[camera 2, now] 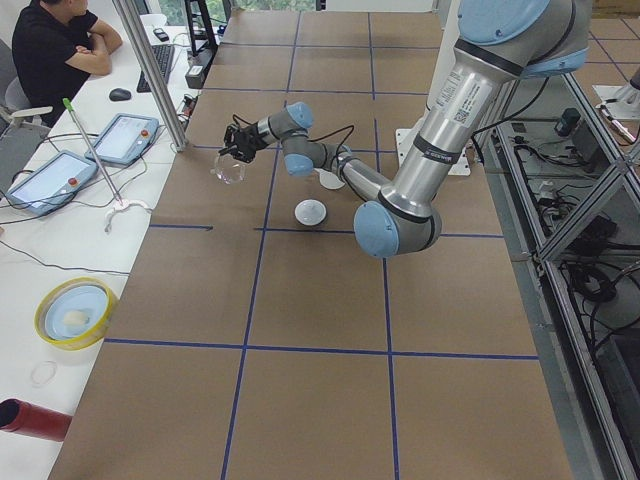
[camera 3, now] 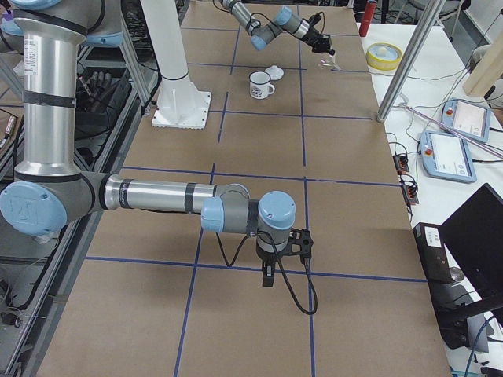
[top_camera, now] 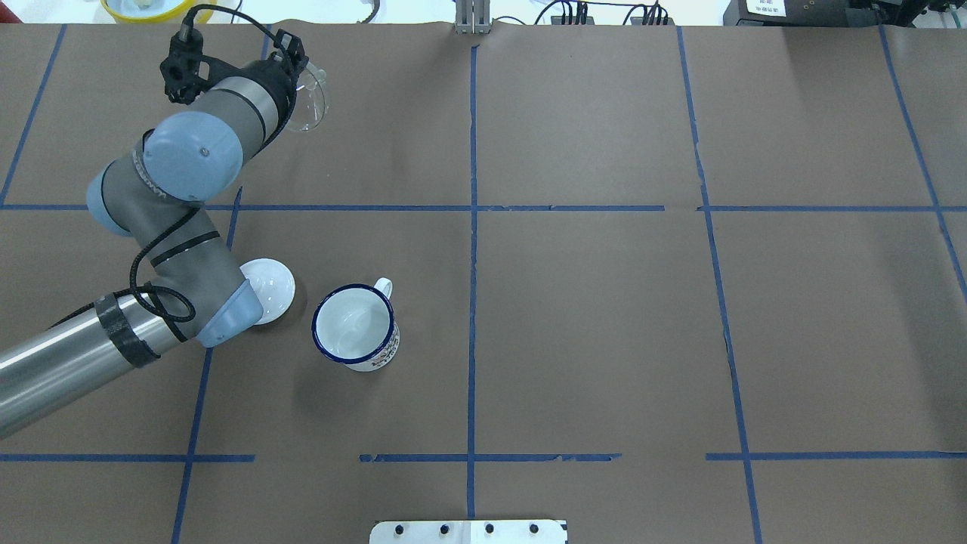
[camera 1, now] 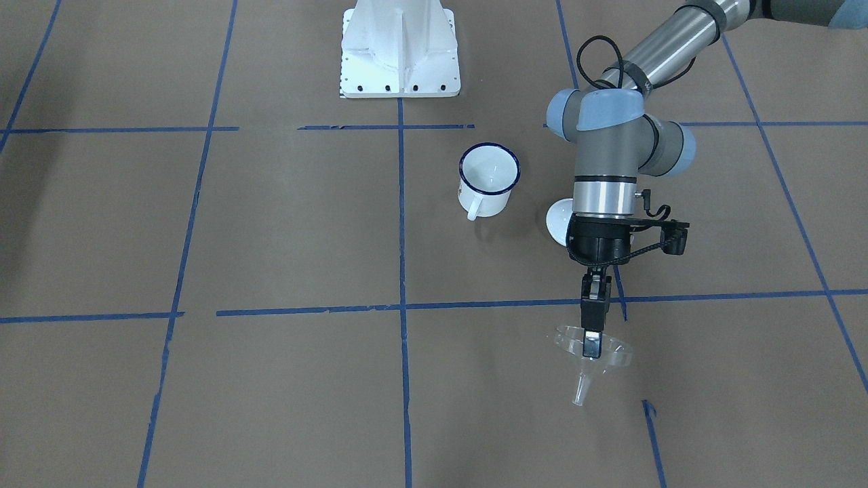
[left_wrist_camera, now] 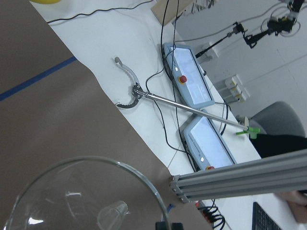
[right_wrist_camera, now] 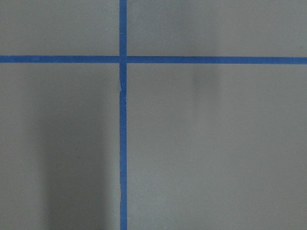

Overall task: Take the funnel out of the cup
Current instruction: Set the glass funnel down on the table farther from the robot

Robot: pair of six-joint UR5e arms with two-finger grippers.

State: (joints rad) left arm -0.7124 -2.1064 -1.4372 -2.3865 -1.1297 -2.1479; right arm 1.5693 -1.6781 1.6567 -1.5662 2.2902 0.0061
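Nearest the robot, the small white enamel mug with a dark blue rim [top_camera: 355, 326] stands upright on the brown paper-covered table marked with blue tape lines [top_camera: 604, 340]. Its mouth is empty and its loop handle points to the far side. A white round lid [top_camera: 270, 291] lies just beside it on the left, partly under the left arm's elbow. At about the same depth but well off to the right, the right arm's gripper [camera 3: 267, 275] hangs over the table. It shows in the side view, but I cannot tell whether it is open or closed.

Farther out, near the table's far left edge and well apart from the mug, the left arm's gripper [camera 1: 591, 342] points outward to the far edge, slanting down, with its black fingers [camera 1: 592, 318] pinched together on the rim of the small clear plastic cone-shaped funnel [camera 1: 587, 371]. The funnel hangs directly below the fingertips. Its wide mouth faces up toward the wrist, and its long axis is close to upright but tilted, with the narrow spout pointing down and somewhat toward the far edge. It appears to be held clear of the table, though how high is hard to judge.

The funnel is already out of the mug, so what remains is probably setting it down. Because the spout leads, it would likely tip onto its side on release.
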